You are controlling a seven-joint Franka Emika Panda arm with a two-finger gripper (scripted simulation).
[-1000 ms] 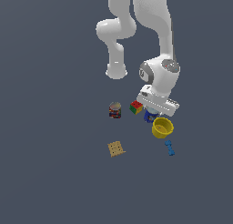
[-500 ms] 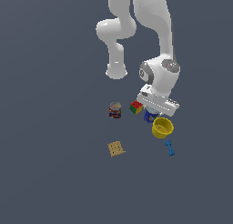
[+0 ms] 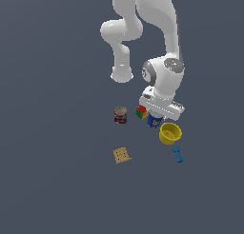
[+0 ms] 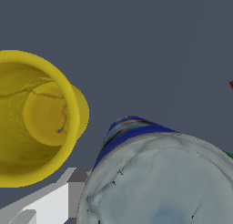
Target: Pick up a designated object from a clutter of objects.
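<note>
1. The white arm (image 3: 164,62) reached down from above, its wrist low over the middle of the cluttered dark grey floor (image 3: 52,171).
2. The claw (image 3: 156,118) sat right at the blue can (image 3: 154,121), whose blue side showed just under the white hand in the exterior view.
3. The fingers themselves were hidden behind the hand there, so I could not tell whether the claw was spread or pinching the can.
4. In the wrist view the can's pale silvery top (image 4: 161,184) filled much of the picture, very close to the camera, with a band of its blue side (image 4: 129,129) showing along the edge.
5. A light grey part of the claw (image 4: 50,202) showed beside the can in that view, too partial to read its setting.
6. The yellow bowl (image 3: 170,133) stood upright just beside the can, on the exterior view's right and a little nearer the camera; in the wrist view its open mouth (image 4: 34,118) faced up, apart from the can.
7. The multicoloured cube (image 3: 141,112) lay just beside the can on the exterior view's left.
8. The dark red can (image 3: 120,115) stood upright farther to that left, apart from the cube.
9. The tan cracker square (image 3: 122,155) lay flat well apart from the group, nearer the camera.
10. The small blue dumbbell piece (image 3: 177,154) lay near the bowl, below it in the exterior view.
</note>
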